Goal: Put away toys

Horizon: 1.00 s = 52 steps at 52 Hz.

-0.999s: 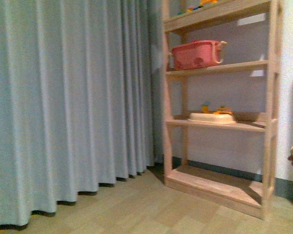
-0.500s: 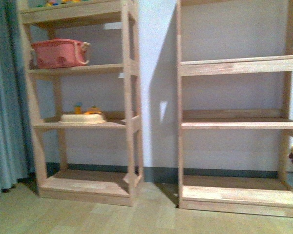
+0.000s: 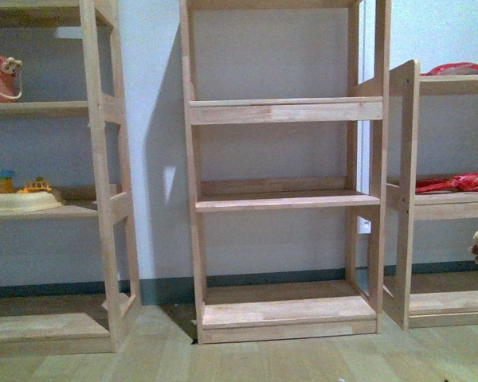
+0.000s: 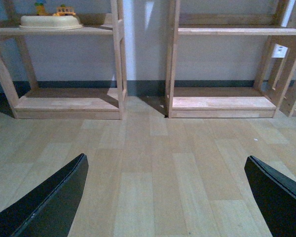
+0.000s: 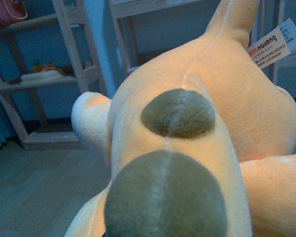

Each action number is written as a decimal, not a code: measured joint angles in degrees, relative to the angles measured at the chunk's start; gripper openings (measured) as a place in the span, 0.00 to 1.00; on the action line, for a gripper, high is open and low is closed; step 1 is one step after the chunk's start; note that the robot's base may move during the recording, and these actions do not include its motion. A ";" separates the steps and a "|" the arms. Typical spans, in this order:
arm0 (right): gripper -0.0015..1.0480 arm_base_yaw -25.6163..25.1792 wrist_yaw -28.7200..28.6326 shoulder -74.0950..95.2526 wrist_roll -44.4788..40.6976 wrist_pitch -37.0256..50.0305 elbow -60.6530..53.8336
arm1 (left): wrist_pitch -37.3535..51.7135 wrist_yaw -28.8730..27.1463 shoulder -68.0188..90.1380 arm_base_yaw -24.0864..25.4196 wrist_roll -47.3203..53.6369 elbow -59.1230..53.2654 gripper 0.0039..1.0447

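Right wrist view filled by the yellow-orange plush toy (image 5: 197,133), grey-green patches close to the lens, paper tag (image 5: 275,43) by one fin. In the front view, peeks in at the right edge, off the floor, near the wooden shelves (image 3: 283,199). Looks light, squashy, unbreakable, hardly slippery; best pinched across the round body, not by fin or tag. Right claw hidden behind the toy: cannot tell its grip. Left gripper (image 4: 166,159) spread wide, empty.
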 joint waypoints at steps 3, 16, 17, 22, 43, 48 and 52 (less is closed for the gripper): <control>0.10 0.00 -0.02 0.00 0.02 0.00 0.00 | 0.00 -0.02 0.00 0.02 0.00 0.00 0.94; 0.10 0.00 0.00 0.00 0.00 0.00 0.00 | 0.00 -0.02 0.00 0.02 0.00 0.00 0.94; 0.10 0.00 0.00 0.00 0.02 0.00 0.00 | 0.00 -0.02 0.00 0.02 0.00 0.00 0.94; 0.10 0.00 0.00 0.00 0.00 0.00 0.00 | 0.00 -0.02 0.00 0.02 0.00 0.00 0.94; 0.10 0.00 0.00 0.02 0.02 0.00 0.00 | 0.00 -0.02 0.00 0.02 0.00 0.00 0.94; 0.10 0.00 0.00 0.02 0.00 0.00 0.00 | 0.00 0.04 0.00 0.02 0.00 0.00 0.94; 0.10 0.00 0.09 0.02 0.00 -0.02 -0.04 | 0.00 -0.02 0.00 0.02 0.00 0.00 0.94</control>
